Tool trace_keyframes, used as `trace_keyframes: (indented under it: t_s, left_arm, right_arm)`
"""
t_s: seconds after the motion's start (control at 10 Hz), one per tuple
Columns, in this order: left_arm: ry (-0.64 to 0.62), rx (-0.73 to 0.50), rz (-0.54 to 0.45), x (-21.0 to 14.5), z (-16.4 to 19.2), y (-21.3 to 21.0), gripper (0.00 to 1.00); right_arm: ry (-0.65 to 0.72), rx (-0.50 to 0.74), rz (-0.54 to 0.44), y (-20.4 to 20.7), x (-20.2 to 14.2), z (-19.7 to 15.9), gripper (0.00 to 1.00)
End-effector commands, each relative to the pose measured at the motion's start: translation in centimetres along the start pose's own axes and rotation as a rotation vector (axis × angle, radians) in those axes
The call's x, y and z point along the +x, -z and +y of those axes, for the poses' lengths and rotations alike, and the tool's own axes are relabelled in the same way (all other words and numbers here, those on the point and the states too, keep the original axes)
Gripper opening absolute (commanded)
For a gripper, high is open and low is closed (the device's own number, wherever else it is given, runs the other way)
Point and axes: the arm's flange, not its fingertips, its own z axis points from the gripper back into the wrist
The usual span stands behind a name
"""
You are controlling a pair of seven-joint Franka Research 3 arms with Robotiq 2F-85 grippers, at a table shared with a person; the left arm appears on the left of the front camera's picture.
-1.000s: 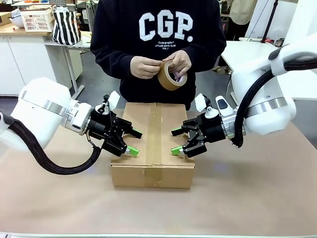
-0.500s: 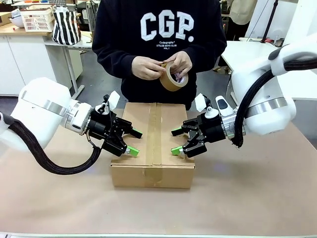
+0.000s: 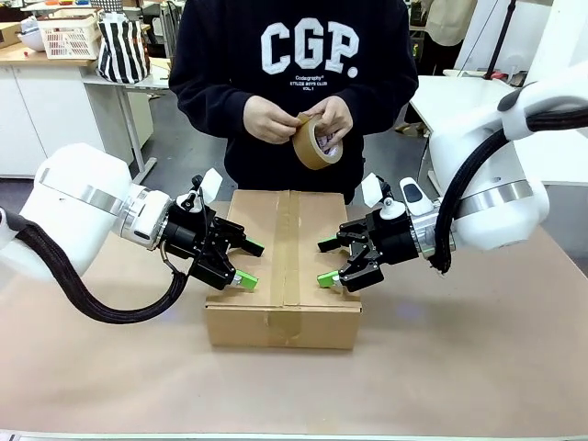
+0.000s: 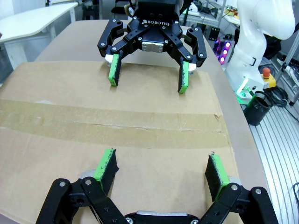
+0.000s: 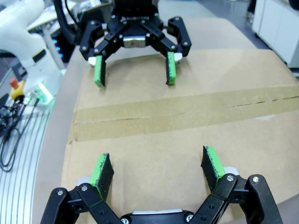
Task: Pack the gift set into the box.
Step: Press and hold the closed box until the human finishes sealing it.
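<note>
Count: one large brown corrugated cardboard box [image 3: 283, 276]; one brown roll of packing tape [image 3: 313, 142]; two black green-padded grippers, left [image 3: 246, 265] and right [image 3: 327, 261]; two person's hands [image 3: 269, 120].

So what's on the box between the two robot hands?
A strip of brown tape along the closed box top's seam, between the left hand and right hand, in the front view.

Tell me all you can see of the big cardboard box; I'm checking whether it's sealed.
The box is a brown corrugated carton standing flat on the table. Its top flaps are folded shut, and a strip of brown tape runs along the centre seam and down the near side. The left gripper and the right gripper, both open, are at its top, one on each flap; whether the pads press on it is unclear. The person stands behind it holding a tape roll.
</note>
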Motion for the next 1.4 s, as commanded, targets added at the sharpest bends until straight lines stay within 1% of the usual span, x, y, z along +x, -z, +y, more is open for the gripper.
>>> trace_keyframes:
  t_s: [0.0,1.3]
  left_arm:
    - [-0.003,-0.002,0.0,-0.16,-0.03,0.06,1.0]
    - [-0.003,-0.002,0.0,-0.16,-0.03,0.06,1.0]
  right_arm:
    - [-0.003,-0.009,0.016,0.05,-0.21,0.16,1.0]
    - [-0.003,-0.009,0.016,0.05,-0.21,0.16,1.0]
